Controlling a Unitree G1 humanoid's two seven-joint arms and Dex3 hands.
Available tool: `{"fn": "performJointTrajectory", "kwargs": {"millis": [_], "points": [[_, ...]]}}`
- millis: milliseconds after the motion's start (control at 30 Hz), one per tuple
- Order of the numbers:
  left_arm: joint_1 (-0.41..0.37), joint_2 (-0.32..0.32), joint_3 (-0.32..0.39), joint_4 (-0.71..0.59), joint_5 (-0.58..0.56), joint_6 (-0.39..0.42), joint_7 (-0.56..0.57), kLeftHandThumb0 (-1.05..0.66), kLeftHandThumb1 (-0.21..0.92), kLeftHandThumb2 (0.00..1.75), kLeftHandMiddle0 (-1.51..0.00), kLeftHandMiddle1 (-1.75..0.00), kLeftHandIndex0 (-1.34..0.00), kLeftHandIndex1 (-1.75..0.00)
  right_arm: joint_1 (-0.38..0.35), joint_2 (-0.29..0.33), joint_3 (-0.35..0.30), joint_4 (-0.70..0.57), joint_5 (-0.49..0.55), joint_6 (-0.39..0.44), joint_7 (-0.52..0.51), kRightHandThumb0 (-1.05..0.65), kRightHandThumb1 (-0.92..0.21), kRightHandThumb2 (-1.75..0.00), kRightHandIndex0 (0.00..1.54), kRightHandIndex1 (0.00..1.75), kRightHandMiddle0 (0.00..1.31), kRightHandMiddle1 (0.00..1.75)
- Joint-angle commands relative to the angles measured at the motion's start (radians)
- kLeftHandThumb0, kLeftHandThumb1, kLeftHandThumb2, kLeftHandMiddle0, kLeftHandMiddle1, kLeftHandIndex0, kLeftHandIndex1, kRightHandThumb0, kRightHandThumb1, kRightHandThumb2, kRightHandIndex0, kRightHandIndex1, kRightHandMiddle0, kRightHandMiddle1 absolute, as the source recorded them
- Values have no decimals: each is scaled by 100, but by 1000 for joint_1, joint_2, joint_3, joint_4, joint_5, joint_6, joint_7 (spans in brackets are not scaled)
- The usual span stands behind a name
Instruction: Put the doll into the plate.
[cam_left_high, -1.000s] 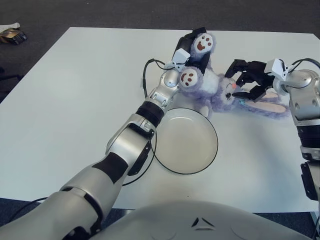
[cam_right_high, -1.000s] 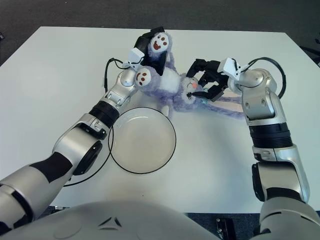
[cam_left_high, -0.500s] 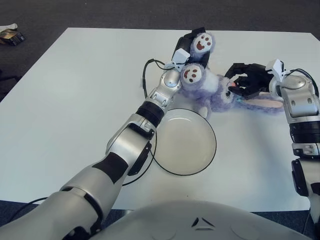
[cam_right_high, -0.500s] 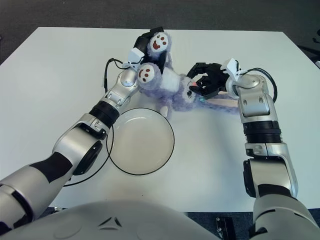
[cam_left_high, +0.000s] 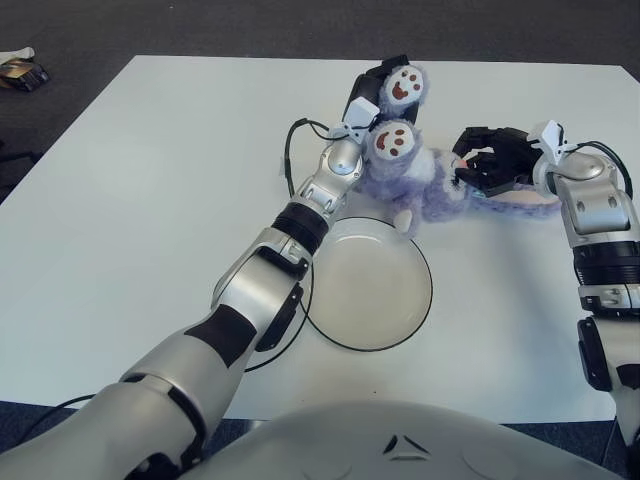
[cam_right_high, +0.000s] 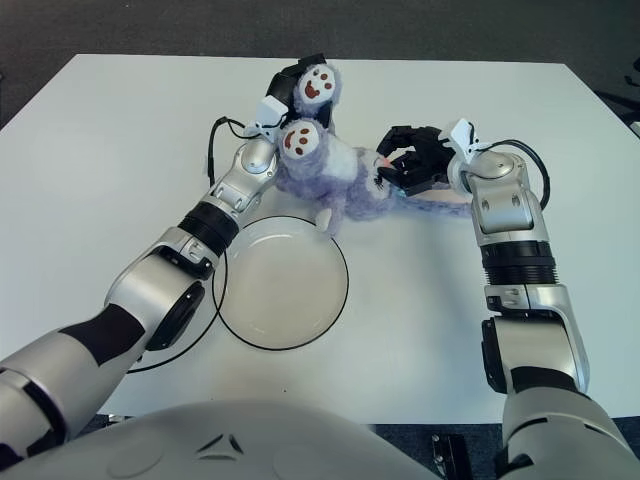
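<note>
The doll (cam_left_high: 415, 180) is a purple plush rabbit with white, paw-printed soles pointing up. It is just beyond the far rim of the plate (cam_left_high: 370, 300), which is white with a dark edge and holds nothing. My left hand (cam_left_high: 372, 92) is shut on the doll's upper leg, its black fingers wrapped behind the foot. My right hand (cam_left_high: 487, 165) is shut on the doll's head from the right. The doll's long ears (cam_right_high: 440, 199) trail on the table under that hand. One small paw (cam_left_high: 404, 222) hangs over the plate's far rim.
The white table (cam_left_high: 150, 200) has open surface to the left and in front. A black cable (cam_left_high: 292, 150) loops beside my left wrist. On the dark floor past the far left corner lies a small object (cam_left_high: 22, 70).
My right hand slid left and slightly nearer and shut on the doll's head. The doll bunched up toward my left hand, and its lower foot rose closer to the upper one.
</note>
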Motion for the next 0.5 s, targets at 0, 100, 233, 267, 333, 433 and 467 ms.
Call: {"fn": "performJointTrajectory", "kwargs": {"millis": [0, 100, 233, 267, 333, 433, 467], "points": [[34, -229, 8, 23, -17, -7, -2, 53, 16, 151, -74, -175, -103, -175, 27, 32, 21, 28, 1, -22, -33, -42, -52, -105, 9, 71, 44, 175], [33, -222, 3, 27, -1, -10, 14, 53, 16, 151, -74, -175, -103, -175, 36, 25, 23, 21, -5, -52, -49, -41, -53, -103, 12, 73, 44, 175], [31, -222, 3, 32, 10, -16, 36, 53, 16, 151, -74, -175, -103, -175, 59, 11, 29, -16, -27, -72, -82, -41, -54, -103, 14, 75, 43, 175], [31, -223, 4, 33, 9, -17, 38, 53, 16, 151, -74, -175, -103, -175, 67, 7, 30, -31, -32, -73, -88, -41, -54, -103, 14, 75, 43, 175], [32, -226, 9, 37, 2, -26, 35, 53, 16, 151, -74, -175, -103, -175, 102, -2, 28, -112, -49, -62, -112, -41, -53, -103, 14, 76, 44, 175], [31, -227, 13, 45, -5, -39, 30, 53, 16, 151, -74, -175, -102, -175, 118, -8, 42, -127, -97, -114, -170, -42, -51, -107, 13, 77, 46, 175], [31, -226, 13, 48, -5, -43, 30, 53, 16, 151, -74, -175, -102, -175, 119, -10, 49, -121, -114, -134, -190, -42, -49, -108, 12, 77, 47, 175]]}}
